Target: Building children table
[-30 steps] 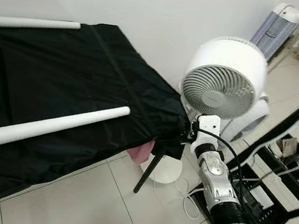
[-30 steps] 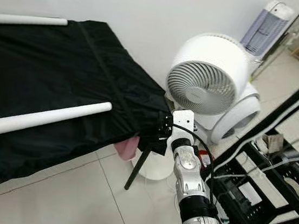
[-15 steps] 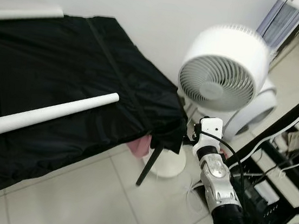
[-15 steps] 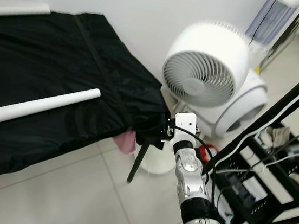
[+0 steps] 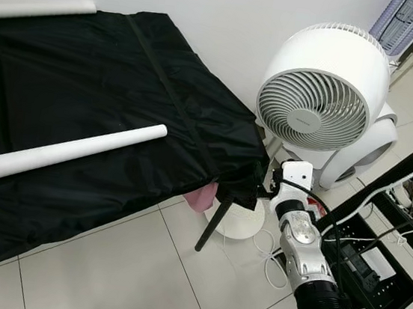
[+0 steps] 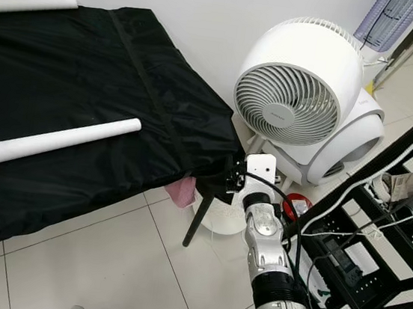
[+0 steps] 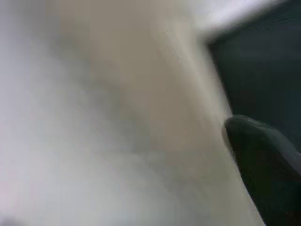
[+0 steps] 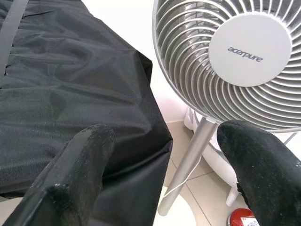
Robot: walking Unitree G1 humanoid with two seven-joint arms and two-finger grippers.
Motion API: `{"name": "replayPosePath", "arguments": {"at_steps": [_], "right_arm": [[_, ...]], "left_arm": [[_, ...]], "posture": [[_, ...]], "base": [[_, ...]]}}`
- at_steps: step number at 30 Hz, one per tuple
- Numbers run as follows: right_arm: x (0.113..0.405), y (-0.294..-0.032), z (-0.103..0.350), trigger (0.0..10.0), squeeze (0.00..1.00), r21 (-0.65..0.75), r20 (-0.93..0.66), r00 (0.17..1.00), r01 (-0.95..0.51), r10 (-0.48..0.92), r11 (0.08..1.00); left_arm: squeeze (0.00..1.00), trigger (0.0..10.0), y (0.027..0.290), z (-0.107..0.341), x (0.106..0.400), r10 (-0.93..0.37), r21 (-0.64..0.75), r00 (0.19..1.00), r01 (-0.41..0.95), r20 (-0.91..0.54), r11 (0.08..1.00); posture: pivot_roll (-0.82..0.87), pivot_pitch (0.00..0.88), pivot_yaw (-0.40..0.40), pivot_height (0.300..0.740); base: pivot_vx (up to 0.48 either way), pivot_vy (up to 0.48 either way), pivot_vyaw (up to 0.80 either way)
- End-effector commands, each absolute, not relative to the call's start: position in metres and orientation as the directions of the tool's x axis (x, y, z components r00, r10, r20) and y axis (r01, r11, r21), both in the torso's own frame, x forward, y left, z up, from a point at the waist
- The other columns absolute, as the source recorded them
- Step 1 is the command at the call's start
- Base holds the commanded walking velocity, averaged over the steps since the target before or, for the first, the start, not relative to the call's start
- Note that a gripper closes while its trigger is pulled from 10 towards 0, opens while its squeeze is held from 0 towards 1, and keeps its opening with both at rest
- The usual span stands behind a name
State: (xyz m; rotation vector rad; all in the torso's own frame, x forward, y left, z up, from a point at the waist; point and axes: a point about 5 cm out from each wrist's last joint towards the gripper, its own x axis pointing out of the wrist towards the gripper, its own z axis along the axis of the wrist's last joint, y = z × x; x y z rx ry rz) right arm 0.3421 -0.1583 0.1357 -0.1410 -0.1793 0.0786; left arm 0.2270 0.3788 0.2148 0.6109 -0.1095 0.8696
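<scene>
1. An attached white table leg (image 5: 63, 153) lies on the black-covered counter (image 5: 64, 84), left; another rests at the far edge (image 5: 36, 9). They are joined to a tabletop out of view, so assembly looks well along.
2. The right pincer (image 8: 169, 174), fingers spread and empty, hangs at the cover's near-right corner (beside the white fan (image 5: 324, 90)).
3. The left pincer's state I cannot tell.

1. A home room: white tiled floor (image 5: 125, 265) along the lower frame, plain white wall (image 5: 210, 4) at the top.
2. Household white fans (image 5: 324, 86) stand at the upper right.
3. A black wire rack (image 6: 373, 273) sits at the lower right.
</scene>
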Motion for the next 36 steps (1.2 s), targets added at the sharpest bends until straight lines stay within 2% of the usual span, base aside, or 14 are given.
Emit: {"name": "replayPosePath", "arguments": {"at_steps": [1,2,4,5,6,11,13,20,25,27,30,33,36], "right_arm": [[0.34,-0.162,0.13,10.0,0.0,-0.15,0.16,0.984,-0.054,0.079,0.987],[0.34,-0.162,0.13,10.0,0.0,-0.15,0.16,0.984,-0.054,0.079,0.987],[0.342,-0.158,0.13,10.0,0.0,-0.146,0.155,0.983,-0.072,0.094,0.987],[0.342,-0.158,0.13,10.0,0.0,-0.146,0.155,0.983,-0.072,0.094,0.987],[0.343,-0.156,0.13,10.0,0.0,-0.145,0.152,0.983,-0.083,0.106,0.986],[0.344,-0.152,0.131,10.0,0.0,-0.146,0.151,0.981,-0.098,0.12,0.984],[0.344,-0.152,0.131,10.0,0.0,-0.15,0.15,0.98,-0.104,0.127,0.983],[0.344,-0.151,0.13,10.0,0.0,-0.159,0.149,0.98,-0.111,0.135,0.981],[0.343,-0.151,0.13,10.0,0.0,-0.162,0.149,0.979,-0.113,0.137,0.98],[0.344,-0.151,0.129,10.0,0.0,-0.165,0.147,0.979,-0.118,0.143,0.979],[0.344,-0.15,0.128,10.0,0.0,-0.166,0.145,0.979,-0.121,0.146,0.979],[0.345,-0.147,0.128,10.0,0.0,-0.171,0.143,0.976,-0.139,0.164,0.975],[0.345,-0.147,0.128,10.0,0.0,-0.171,0.143,0.976,-0.139,0.164,0.975]], "left_arm": [[0.0,10.0,0.374,0.216,0.23,0.695,0.45,0.612,-0.777,0.377,0.44],[0.0,10.0,0.374,0.216,0.23,0.695,0.45,0.612,-0.777,0.377,0.44],[0.0,10.0,0.369,0.21,0.24,0.645,0.499,0.688,-0.709,0.334,0.498],[0.0,10.0,0.369,0.21,0.24,0.645,0.499,0.688,-0.709,0.334,0.498],[0.0,10.0,0.367,0.208,0.247,0.611,0.522,0.73,-0.665,0.305,0.534],[0.0,10.0,0.365,0.209,0.254,0.571,0.534,0.768,-0.625,0.29,0.569],[0.0,10.0,0.355,0.215,0.262,0.495,0.536,0.819,-0.568,0.291,0.625],[0.0,10.0,0.336,0.224,0.272,0.386,0.565,0.879,-0.475,0.28,0.674],[0.0,10.0,0.329,0.222,0.273,0.319,0.534,0.919,-0.395,0.233,0.748],[0.0,10.0,0.327,0.213,0.268,0.23,0.529,0.957,-0.288,0.175,0.798],[0.0,10.0,0.327,0.21,0.265,0.204,0.54,0.966,-0.259,0.162,0.801],[0.0,10.0,0.333,0.194,0.254,0.118,0.53,0.991,-0.13,0.056,0.838],[0.0,10.0,0.333,0.194,0.254,0.118,0.53,0.991,-0.13,0.056,0.838]], "posture": [[0.13,0.137,-0.101,0.74],[0.13,0.137,-0.101,0.74],[0.14,0.134,-0.111,0.74],[0.14,0.134,-0.111,0.74],[0.15,0.132,-0.113,0.74],[0.15,0.131,-0.114,0.74],[0.15,0.128,-0.115,0.74],[0.15,0.121,-0.115,0.74],[0.15,0.121,-0.115,0.74],[0.15,0.109,-0.114,0.74],[0.16,0.106,-0.117,0.74],[0.17,0.099,-0.124,0.74],[0.17,0.099,-0.124,0.74]], "base": [[0.0,0.0,0.0],[0.0,0.0,0.0],[0.0,0.0,0.0],[0.0,0.0,0.0],[0.0,0.0,0.0],[0.0,0.0,0.0],[0.0,0.0,0.0],[0.0,0.0,0.0],[0.0,0.0,0.0],[0.0,0.0,0.0],[0.0,0.0,0.0],[0.0,0.0,0.0],[0.0,0.0,0.0]]}}
